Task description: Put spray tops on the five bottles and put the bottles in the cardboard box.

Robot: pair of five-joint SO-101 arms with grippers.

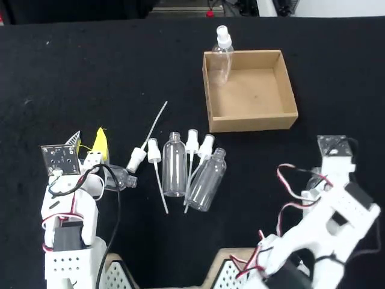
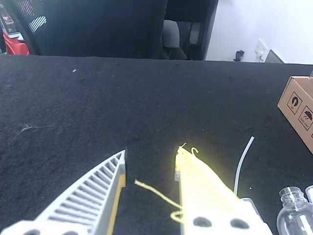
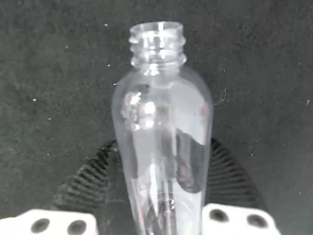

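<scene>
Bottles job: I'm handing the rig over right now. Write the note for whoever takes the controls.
Left gripper: fingers open, empty, close to a loose bottle lying by its arm.
Right gripper: part open around an uncapped bottle.
Done: one topped bottle stands in a far corner of the cardboard box.
To do: two bare bottles and four spray tops lie mid-table. Top the four remaining bottles, then box them.
</scene>
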